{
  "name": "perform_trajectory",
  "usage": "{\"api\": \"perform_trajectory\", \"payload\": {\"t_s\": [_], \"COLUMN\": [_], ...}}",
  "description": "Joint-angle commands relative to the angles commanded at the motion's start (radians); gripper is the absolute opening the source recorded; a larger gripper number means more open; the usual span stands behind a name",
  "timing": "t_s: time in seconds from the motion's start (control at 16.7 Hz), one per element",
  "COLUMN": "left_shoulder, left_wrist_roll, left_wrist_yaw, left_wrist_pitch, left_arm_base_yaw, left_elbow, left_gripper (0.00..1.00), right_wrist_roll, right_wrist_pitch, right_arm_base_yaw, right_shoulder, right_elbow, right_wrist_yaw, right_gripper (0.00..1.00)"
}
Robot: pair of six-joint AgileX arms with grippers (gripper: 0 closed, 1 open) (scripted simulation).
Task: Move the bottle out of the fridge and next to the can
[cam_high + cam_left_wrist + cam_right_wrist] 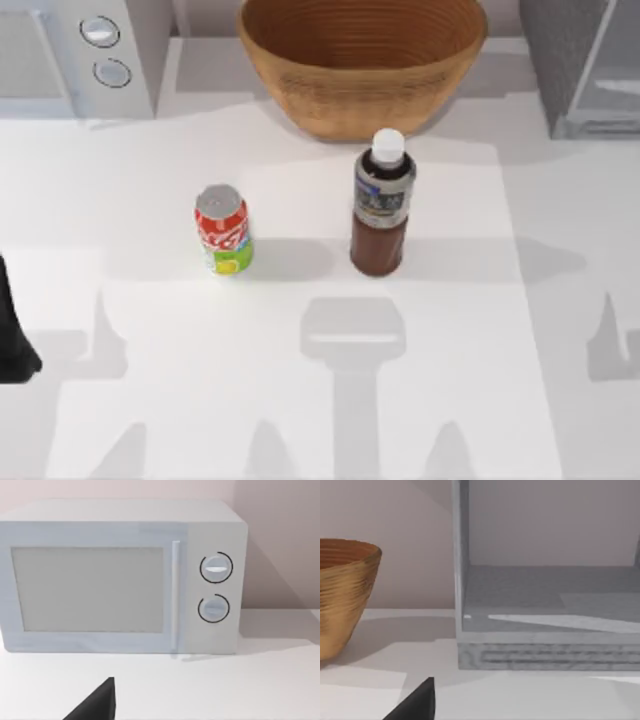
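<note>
On the smooth white table [300,400] I see the squat red can [223,230] standing near the taller, slim brown bottle [381,205], upright to its right; behind them sit a ribbed woven bowl [362,62] and, far right, the boxy grey fridge [585,65]; I cannot tell either gripper's state.

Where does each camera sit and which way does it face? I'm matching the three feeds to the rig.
Top view: above the table, looking down on the can, the bottle and the basket; a dark part of the left arm shows at the left edge.
Left wrist view: low, facing the microwave; a dark gripper part shows.
Right wrist view: low, facing the open fridge; a dark gripper part shows.
Shared: basket and fridge, top and right wrist views; microwave, top and left wrist.
</note>
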Motion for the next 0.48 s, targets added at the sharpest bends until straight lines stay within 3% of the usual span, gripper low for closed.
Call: {"api": "perform_trajectory", "payload": {"t_s": [0.48], "left_shoulder": [0.0], "left_wrist_roll": [0.0], "left_wrist_yaw": [0.0], "left_wrist_pitch": [0.0], "left_arm_base_yaw": [0.0], "left_elbow": [0.0], "left_gripper": [1.0], "right_wrist_roll": [-0.002], "right_wrist_pitch": [-0.107], "right_arm_base_yaw": [-0.002], "right_shoulder": [-0.08], "right_elbow": [0.074], "right_wrist_yaw": [0.006], "right_gripper": [1.0]}}
